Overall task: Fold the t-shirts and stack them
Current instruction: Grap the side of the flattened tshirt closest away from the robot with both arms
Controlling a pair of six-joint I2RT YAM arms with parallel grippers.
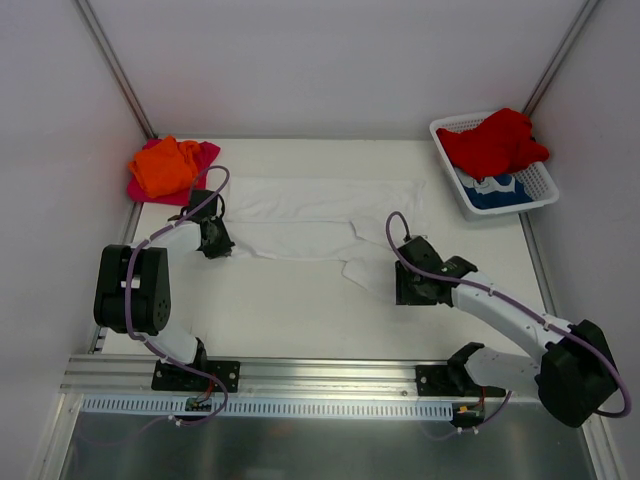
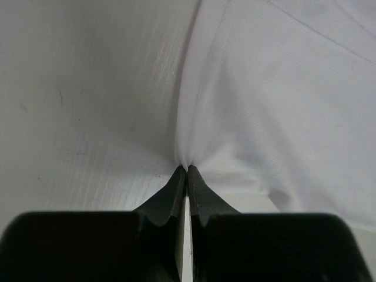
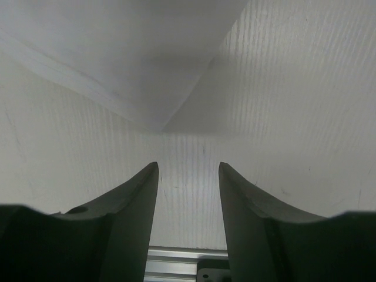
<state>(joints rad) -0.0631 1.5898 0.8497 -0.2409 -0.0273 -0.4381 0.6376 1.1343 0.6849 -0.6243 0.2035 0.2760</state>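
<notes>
Step in hand: by my reading, taking hold of the plain white cloth t-shirt (image 1: 320, 212) to make a fold. One side is gripped, the other is not yet.
Where the shirt is: spread flat across the middle of the white table (image 1: 290, 315), long side running left to right, with a loose flap hanging toward the lower right.
Left gripper (image 2: 187, 170): fingers pressed together on the shirt's left edge, with a small pucker of cloth drawn up at the tips.
Right gripper (image 3: 188, 173): fingers spread with only bare table between them. A corner of the white cloth lies just ahead of the tips, apart from them.
Other shirts: an orange crumpled t-shirt (image 1: 165, 165) sits on a magenta-pink one (image 1: 203, 153) at the upper left. A red t-shirt (image 1: 495, 140) lies over a blue-and-white one (image 1: 497, 188) in the white plastic mesh basket (image 1: 545, 192) at the upper right.
Next move calls for: the right arm to ease forward onto that corner and pinch it, so both sides can lift evenly – a one-sided pull would likely skew the cloth.
Only the overhead view shows: the whole layout, including both piles and how far apart the arms stand.
Only the wrist views show: the actual pinch on the left, and the gap before the cloth on the right – from overhead the arms hide both.
</notes>
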